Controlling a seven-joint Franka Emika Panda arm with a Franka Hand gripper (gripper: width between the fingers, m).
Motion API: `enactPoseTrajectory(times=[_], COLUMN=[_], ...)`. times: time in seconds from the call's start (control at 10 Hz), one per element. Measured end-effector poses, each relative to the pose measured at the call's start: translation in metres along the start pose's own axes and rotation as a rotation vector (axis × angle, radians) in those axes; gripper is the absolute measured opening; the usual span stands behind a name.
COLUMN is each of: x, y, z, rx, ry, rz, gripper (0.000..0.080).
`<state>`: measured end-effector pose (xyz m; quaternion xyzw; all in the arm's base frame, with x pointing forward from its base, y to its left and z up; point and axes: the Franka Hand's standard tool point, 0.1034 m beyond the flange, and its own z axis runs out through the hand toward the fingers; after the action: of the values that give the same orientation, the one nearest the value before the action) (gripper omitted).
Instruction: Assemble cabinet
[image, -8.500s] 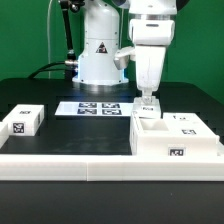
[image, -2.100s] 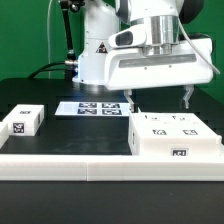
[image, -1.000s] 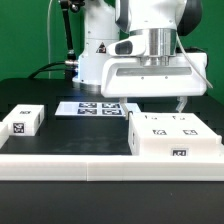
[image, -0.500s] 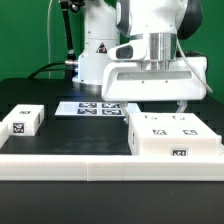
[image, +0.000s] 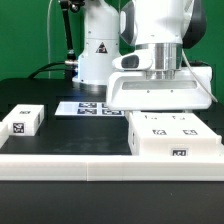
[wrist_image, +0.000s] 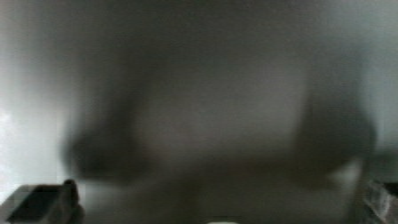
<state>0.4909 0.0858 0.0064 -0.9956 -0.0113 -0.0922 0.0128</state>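
The gripper (wrist_image: 210, 202) hangs low, right over the cabinet (image: 172, 135), with its fingers (wrist_image: 39, 200) spread wide and clamped on nothing that I can see. A blurred grey face fills the gap between them. The cabinet looks like a light, stiff, slick hollow box, best pinched squarely across opposite walls. The marker board (image: 88, 107) lies just beside the tool and the small tagged block (image: 22, 121) well off to one side; neither obstructs.

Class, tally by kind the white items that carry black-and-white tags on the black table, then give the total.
cabinet: 1
small block: 1
marker board: 1
Total: 3
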Motion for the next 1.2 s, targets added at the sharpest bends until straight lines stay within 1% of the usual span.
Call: enactPoseTrajectory(times=[0.2,0.3,0.4,0.5,0.7,0.8,1.2], x=[0.000,-0.001,0.001,0.007,0.010,0.010,0.009], y=[-0.001,-0.006,-0.007,-0.006,-0.002,0.001,0.002], z=[0.000,0.001,0.002,0.002,0.003,0.002,0.002], rx=[0.000,0.002,0.003,0.002,-0.002,-0.004,-0.005], ry=[0.000,0.003,0.008,0.015,0.022,0.030,0.037], rz=[-0.001,-0.008,-0.012,-0.010,-0.020,-0.028,-0.033], gripper=[0.0797,0.0797,0.0797,0.0797,0.0797,0.0797,0.0797])
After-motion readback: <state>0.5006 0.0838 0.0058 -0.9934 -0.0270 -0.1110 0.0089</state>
